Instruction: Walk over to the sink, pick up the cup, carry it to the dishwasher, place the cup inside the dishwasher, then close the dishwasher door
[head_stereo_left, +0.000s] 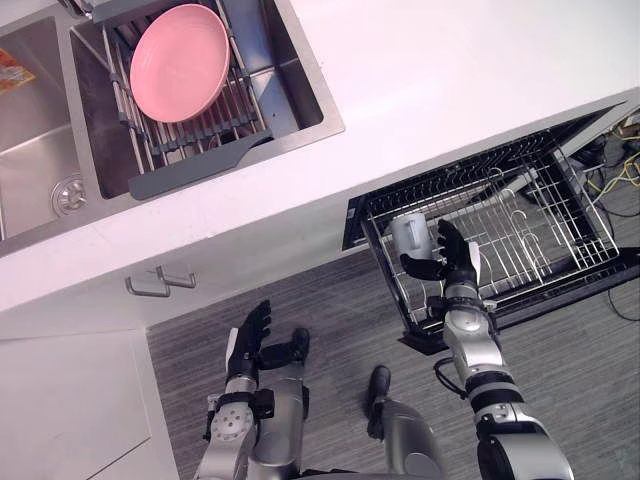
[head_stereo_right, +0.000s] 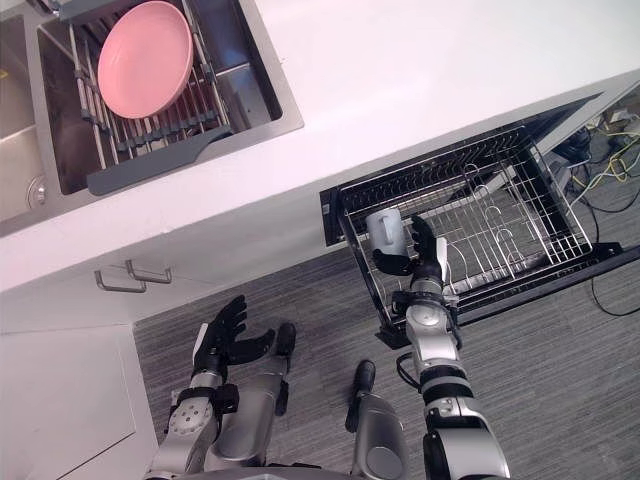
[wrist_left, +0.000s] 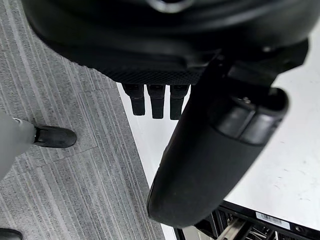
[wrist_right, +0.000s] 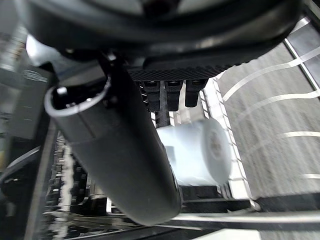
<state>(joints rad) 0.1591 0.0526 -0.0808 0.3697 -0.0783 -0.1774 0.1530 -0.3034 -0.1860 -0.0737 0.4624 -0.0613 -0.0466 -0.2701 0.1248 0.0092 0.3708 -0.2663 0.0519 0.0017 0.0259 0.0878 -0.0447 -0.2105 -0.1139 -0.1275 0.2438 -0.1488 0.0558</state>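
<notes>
A pale grey cup (head_stereo_left: 409, 236) with a small handle sits at the back left part of the pulled-out wire dishwasher rack (head_stereo_left: 560, 215). My right hand (head_stereo_left: 452, 262) is right beside the cup. Its fingers reach up along the cup's right side and its thumb lies just below the cup. In the right wrist view the cup (wrist_right: 197, 152) shows just past the straight fingers (wrist_right: 175, 94), with a small gap between them, so the hand is open. My left hand (head_stereo_left: 250, 345) hangs open over the grey floor, near the cabinet front.
A pink plate (head_stereo_left: 180, 60) lies on a drying rack in the steel sink (head_stereo_left: 40, 130) at the upper left. The white countertop (head_stereo_left: 450, 80) runs above the dishwasher. Cabinet handles (head_stereo_left: 160, 283) stick out at the left. Loose cables (head_stereo_left: 615, 170) lie at the far right.
</notes>
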